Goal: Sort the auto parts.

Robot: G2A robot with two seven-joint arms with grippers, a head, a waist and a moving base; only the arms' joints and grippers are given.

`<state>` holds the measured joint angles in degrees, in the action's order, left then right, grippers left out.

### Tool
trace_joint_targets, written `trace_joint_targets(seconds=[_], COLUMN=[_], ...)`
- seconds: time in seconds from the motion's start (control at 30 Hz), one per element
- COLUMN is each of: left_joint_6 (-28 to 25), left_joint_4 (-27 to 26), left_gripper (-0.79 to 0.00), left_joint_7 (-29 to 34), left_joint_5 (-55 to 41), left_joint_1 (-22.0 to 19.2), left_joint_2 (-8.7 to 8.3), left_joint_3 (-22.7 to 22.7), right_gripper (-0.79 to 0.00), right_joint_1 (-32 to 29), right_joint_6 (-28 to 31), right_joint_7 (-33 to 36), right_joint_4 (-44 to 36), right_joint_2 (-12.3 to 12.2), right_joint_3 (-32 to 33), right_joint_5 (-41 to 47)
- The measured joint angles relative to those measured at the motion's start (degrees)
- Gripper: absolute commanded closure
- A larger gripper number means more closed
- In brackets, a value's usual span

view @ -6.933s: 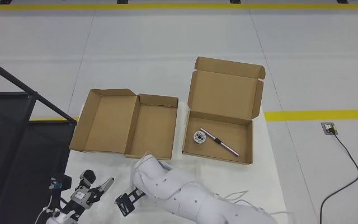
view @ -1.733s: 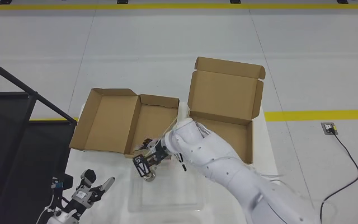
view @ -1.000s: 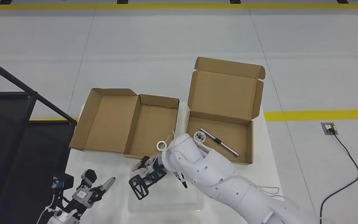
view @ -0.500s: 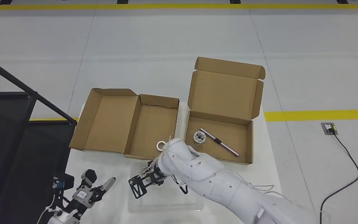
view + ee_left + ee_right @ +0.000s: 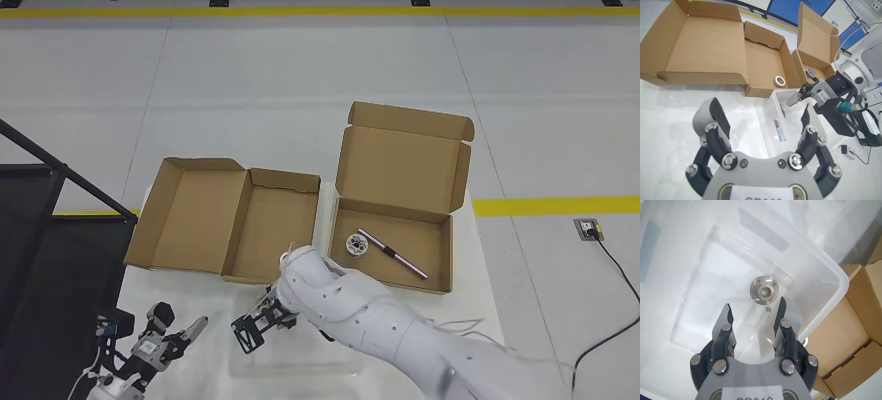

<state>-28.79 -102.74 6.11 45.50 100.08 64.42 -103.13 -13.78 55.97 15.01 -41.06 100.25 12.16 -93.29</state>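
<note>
While the right tool (image 5: 755, 303) hangs open and empty, it should centre on the metal disc (image 5: 764, 292) before closing.

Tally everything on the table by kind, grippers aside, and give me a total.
Cardboard boxes: 2
Clear plastic bin: 1
Metal ring: 1
Flanged hub: 1
Toothed wheel: 1
Rod: 1
Total: 7
</note>
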Motion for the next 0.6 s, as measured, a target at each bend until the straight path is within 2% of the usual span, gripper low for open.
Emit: trace_joint_targets(seconds=[0.13,0.6], left_joint_6=[0.06,0.19], left_joint_4=[0.01,0.01], left_gripper=[-0.785,-0.785], left_joint_7=[-0.08,0.40], left_joint_5=[0.04,-0.32], left_joint_1=[0.00,-0.11], left_joint_2=[0.01,-0.01], left_joint_3=[0.05,0.11], right_gripper=[-0.391,-0.388], right_joint_1=[0.02,0.44], right_joint_6=[-0.64,-2.24], right_joint_7=[-0.28,-3.18], right_joint_4=[2.58,9.76], right_joint_2=[1.59,6.79], right_joint_3=[-0.06,-1.54], right_joint_5=[-0.13,-3.93])
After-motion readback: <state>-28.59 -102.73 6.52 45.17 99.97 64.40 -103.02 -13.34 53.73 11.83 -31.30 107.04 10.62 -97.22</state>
